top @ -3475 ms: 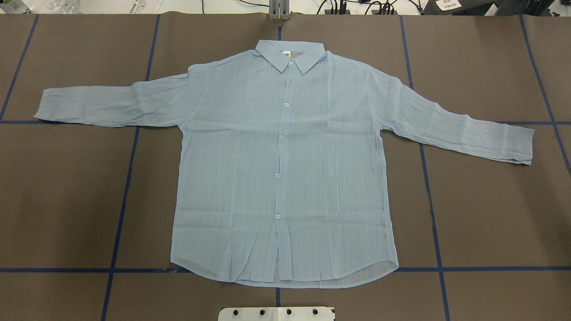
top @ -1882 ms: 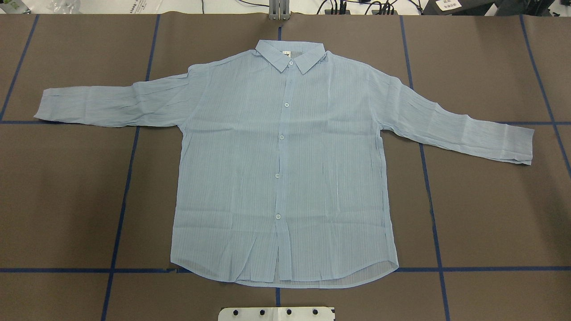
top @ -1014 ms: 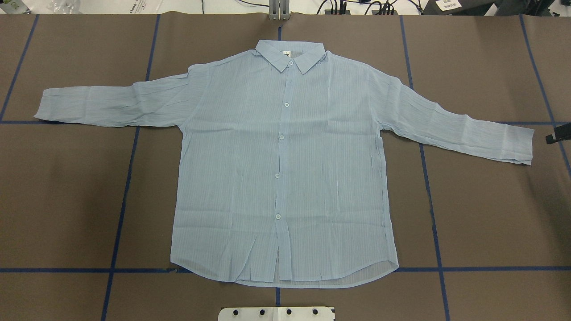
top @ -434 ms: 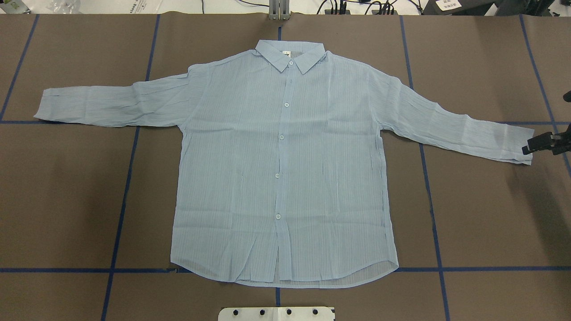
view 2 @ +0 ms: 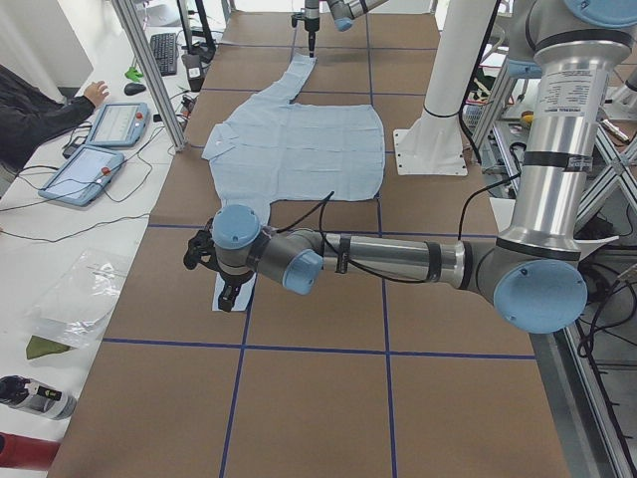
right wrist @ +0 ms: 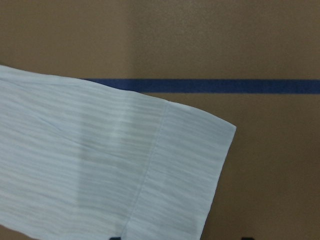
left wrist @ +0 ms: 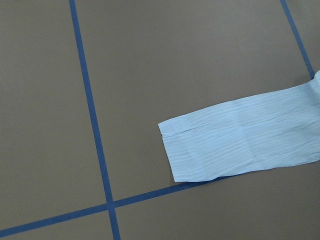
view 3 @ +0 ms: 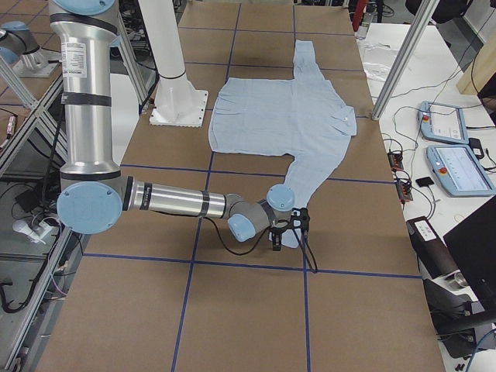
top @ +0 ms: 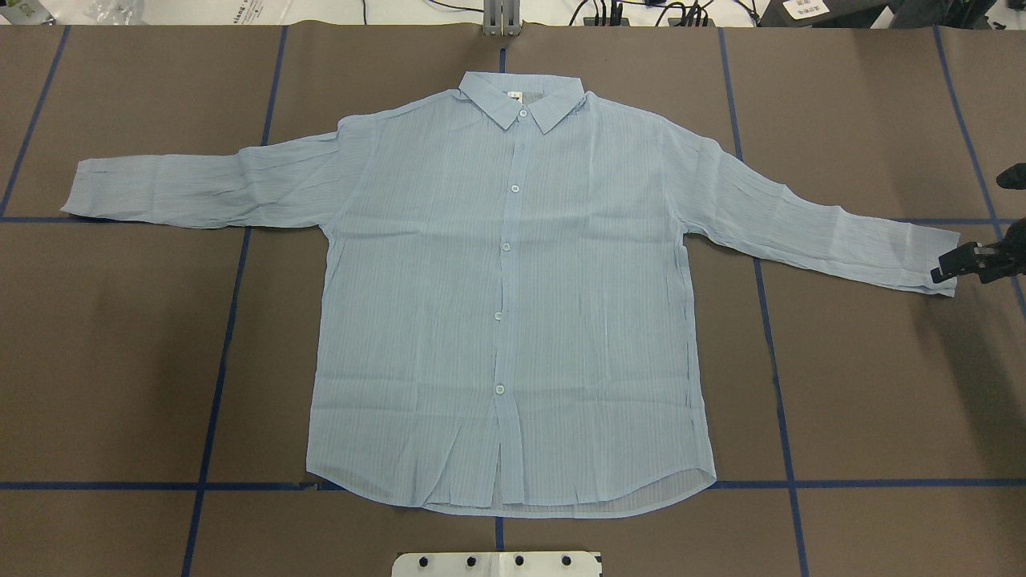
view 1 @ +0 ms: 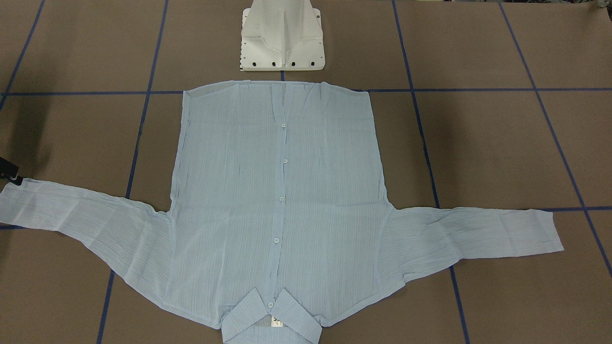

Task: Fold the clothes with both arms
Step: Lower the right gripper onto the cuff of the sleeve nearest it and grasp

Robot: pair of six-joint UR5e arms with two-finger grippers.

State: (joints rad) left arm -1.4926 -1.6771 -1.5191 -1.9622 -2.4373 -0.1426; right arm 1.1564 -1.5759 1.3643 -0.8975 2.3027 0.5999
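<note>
The pale blue striped shirt [top: 513, 304] lies flat and buttoned on the brown table, collar away from the robot, both sleeves spread out. My right gripper [top: 950, 268] hangs at the end of the right sleeve cuff [right wrist: 185, 165]. Two dark fingertips at the bottom edge of the right wrist view stand apart, so it is open and empty. It also shows at the left edge of the front view [view 1: 7, 171]. My left gripper [view 2: 224, 289] hovers over the left sleeve cuff [left wrist: 210, 145]. It shows only in the exterior left view, where its spread fingers show that it is open.
The white pedestal base [view 1: 282, 38] stands just behind the shirt hem. Blue tape lines [top: 216, 361] cross the brown table cover. An operator's arm and two tablets [view 2: 109, 124] are on the side bench. Metal frame posts [view 3: 395, 62] stand by the table edge.
My right gripper has come in from the right edge of the overhead view and moved left to the right cuff. The shirt has not moved.
</note>
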